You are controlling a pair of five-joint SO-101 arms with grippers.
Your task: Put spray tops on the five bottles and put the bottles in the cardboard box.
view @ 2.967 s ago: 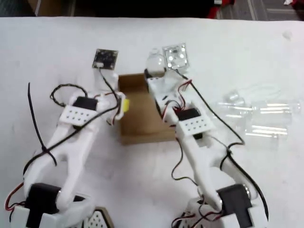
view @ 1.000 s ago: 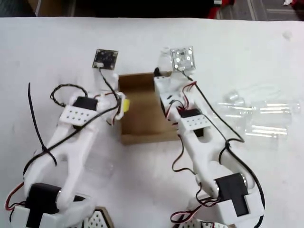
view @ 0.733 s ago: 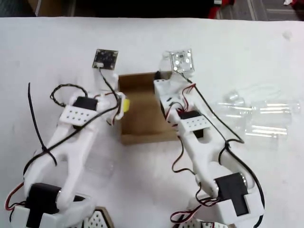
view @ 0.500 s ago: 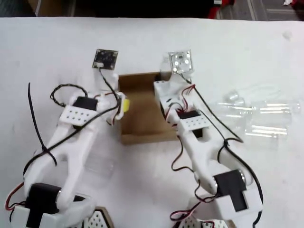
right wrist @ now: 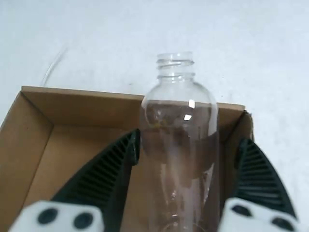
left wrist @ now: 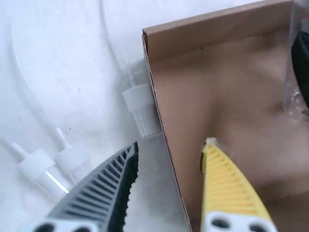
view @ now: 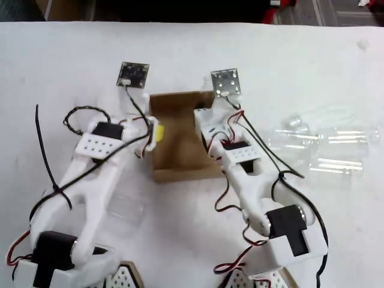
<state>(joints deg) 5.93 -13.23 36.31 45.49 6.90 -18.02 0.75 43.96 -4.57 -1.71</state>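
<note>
Bottle (right wrist: pixel 178 111) of clear plastic is lying in the cardboard box (right wrist: pixel 82 104), its open threaded neck reaching past the wall farthest from the arms, and it is not wearing any cap yet. The right gripper (right wrist: pixel 189 141) is standing open around its body: one black finger seems to be touching the side and the other is leaving a small gap, so I am judging that it is not clamping. The left gripper (left wrist: pixel 171 145) is also standing open, straddling a side wall of the box, with the yellow finger inside and the dark finger outside. Three spray tops (left wrist: pixel 140 108) are lying on the table (view: pixel 72 54) just outside that wall, the nearest one close against the cardboard. Most of the other bottles (view: pixel 327 147) are lying well apart, beyond the right arm.

In my judgement the capping is still waiting. To do it well, the right gripper should be closing gently on the wide middle of the body, because such a thin wall is probably denting easily (and slipping too). The left one should be taking a top by its collar, keeping the thin tube in line with the neck before lowering and turning.

The bottle is looking smooth, glossy and round-shouldered. The tops are looking milky white and cylindrical. The box is matte brown with straight thin walls, and the fingers are carrying fine ribs.
</note>
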